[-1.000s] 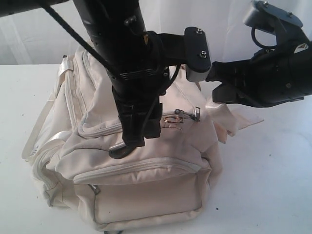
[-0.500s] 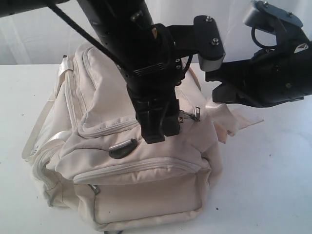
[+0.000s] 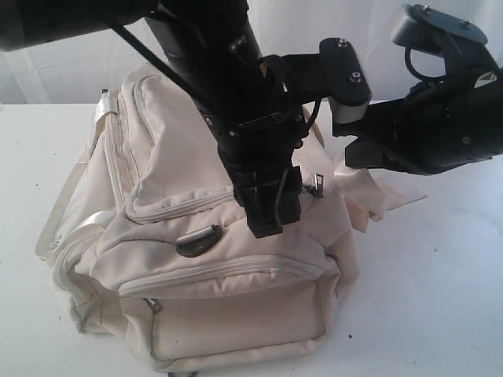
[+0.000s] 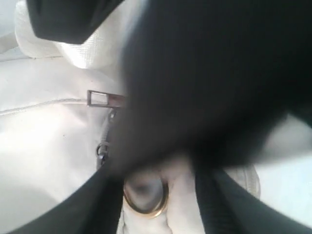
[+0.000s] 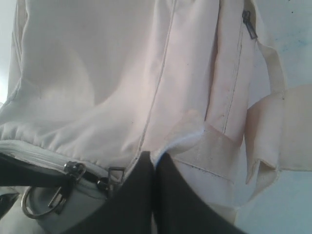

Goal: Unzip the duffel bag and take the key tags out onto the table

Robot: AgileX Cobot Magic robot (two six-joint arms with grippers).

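The white table [image 3: 440,298] bears the cream duffel bag [image 3: 196,259] at its middle. The right gripper [image 5: 155,158] is clamped together on the bag's far-right fabric. The left gripper [image 3: 267,226] hangs over the bag's top, fingers apart, with a metal ring [image 4: 145,197] between them.

We find the duffel bag [image 3: 196,259] taking up the middle of the surface [image 3: 440,298], and the left tool [image 3: 267,224] with its arm hangs low over the bag's top, blocking any straight drop to the zip pulls there. The right tool [image 5: 154,160], tips pinched on cream fabric, bars the bag's upper right side, with a loose strap [image 3: 365,196] beneath it. Our free room is the bare surface right of the bag and along its lower front.
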